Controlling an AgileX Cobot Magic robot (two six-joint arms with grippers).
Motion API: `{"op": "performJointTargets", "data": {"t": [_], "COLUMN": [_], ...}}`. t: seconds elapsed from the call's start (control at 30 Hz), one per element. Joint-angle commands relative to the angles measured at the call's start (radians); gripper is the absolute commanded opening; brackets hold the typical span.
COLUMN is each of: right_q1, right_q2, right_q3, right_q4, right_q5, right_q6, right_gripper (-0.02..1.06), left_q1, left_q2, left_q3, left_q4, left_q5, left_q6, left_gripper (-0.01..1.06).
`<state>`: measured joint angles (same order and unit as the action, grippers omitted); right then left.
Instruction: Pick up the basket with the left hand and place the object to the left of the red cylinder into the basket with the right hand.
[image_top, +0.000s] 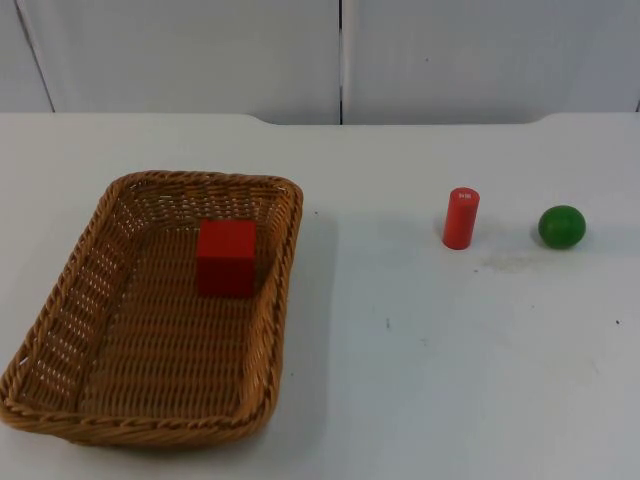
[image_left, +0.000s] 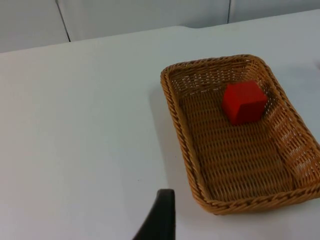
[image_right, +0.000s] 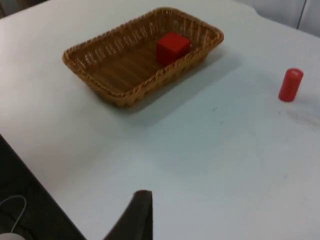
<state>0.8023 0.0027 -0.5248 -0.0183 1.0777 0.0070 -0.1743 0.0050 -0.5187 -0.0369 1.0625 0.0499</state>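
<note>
A woven brown basket (image_top: 60, 300) rests on the white table at the left, with a red cube (image_top: 226, 257) inside toward its far end. A red cylinder (image_top: 461, 218) stands upright at the right of the table. A green ball (image_top: 562, 227) lies just right of it. In the left wrist view, my left gripper (image_left: 160, 220) hangs over bare table, apart from the basket (image_left: 175, 115) and the cube (image_left: 243, 102). My right gripper (image_right: 135, 215) hovers over bare table, far from the basket (image_right: 125, 100), cube (image_right: 172, 47) and cylinder (image_right: 290, 85).
Open white table lies between the basket and the cylinder. The grey partition wall (image_top: 200, 50) closes the far side. In the right wrist view the table's edge (image_right: 45, 185) runs close to the right gripper, with dark floor beyond.
</note>
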Motion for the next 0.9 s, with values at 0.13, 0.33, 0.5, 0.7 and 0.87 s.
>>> {"op": "performJointTargets", "data": {"t": [0.13,0.33,0.5,0.7,0.87], "right_q1": [-0.001,-0.001,-0.001,-0.001,-0.001], "right_q2": [-0.003,-0.003,-0.003,-0.003,-0.003], "right_q3": [0.009,0.009,0.009,0.009,0.009], "right_q4": [-0.006,-0.006,-0.006,-0.006,-0.002], "right_q5": [0.002,0.002,0.002,0.002,0.000], "right_q6": [0.009,0.009,0.004,0.004,0.004], "right_gripper": [0.95,0.95,0.95,0.95,0.95], "left_q1": [-0.005,-0.005,-0.005,-0.005,-0.005], "left_q2": [-0.005,-0.005,-0.005,-0.005,-0.005], "left_q3": [0.008,0.008,0.008,0.008,0.025], "left_q4": [0.004,0.002,0.002,0.002,0.002], "left_q5": [-0.010,-0.009,-0.009,-0.006,0.012], "left_q6": [0.001,0.001,0.001,-0.003,-0.003], "left_gripper": [0.83,0.83,1.04,1.05,1.05]}}
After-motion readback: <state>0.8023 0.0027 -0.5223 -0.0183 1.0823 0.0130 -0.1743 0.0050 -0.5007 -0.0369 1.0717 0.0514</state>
